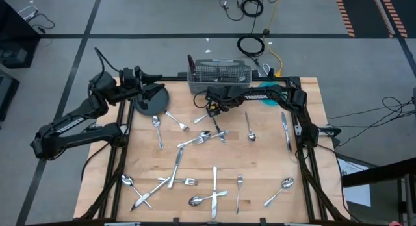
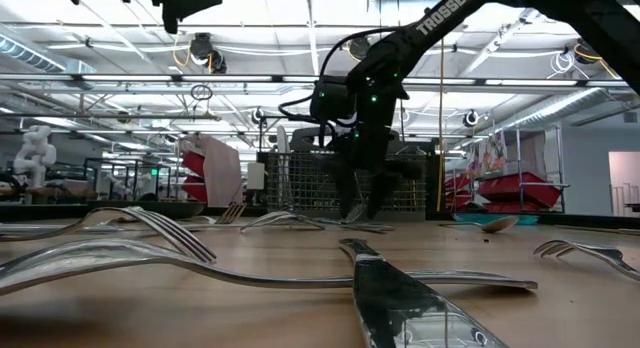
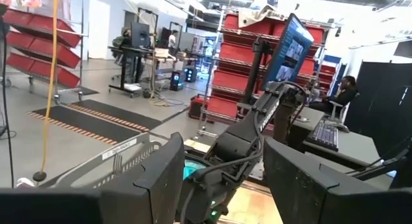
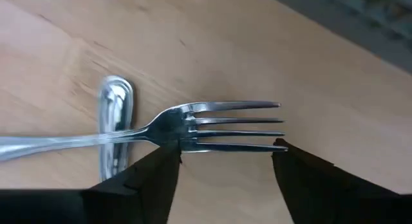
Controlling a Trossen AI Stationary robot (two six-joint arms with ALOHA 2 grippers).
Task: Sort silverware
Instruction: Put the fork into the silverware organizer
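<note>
Silverware lies scattered over the wooden table [image 1: 260, 167]. In the right wrist view a fork [image 4: 212, 124] lies flat, its neck across the rounded handle end of another piece [image 4: 116, 114]. My right gripper [image 4: 225, 150] [image 1: 211, 110] points steeply down over the fork's head, in front of the wire-mesh caddy [image 1: 220, 75]. It is open, with one finger at the fork's neck and the other at the tine tips. My left gripper [image 3: 225, 147] [image 1: 155, 80] waits open and raised above the dark round plate [image 1: 151, 99] at the far left. My right gripper comes from above with its fingertips [image 4: 168, 152] at the fork's neck and beside the tine tips [image 4: 273, 145], so the fingers stand along the fork rather than across it. I cannot tell whether they touch the fork, which lies flat on the table.
A spoon [image 1: 249, 125] and a knife [image 1: 284, 128] lie to the right. A crossed cluster [image 1: 201, 138] lies at the middle. More forks, spoons and knives [image 1: 214, 187] lie toward the near edge. The caddy [image 2: 300, 183] stands at the far edge, just behind my right gripper [image 2: 362, 210].
</note>
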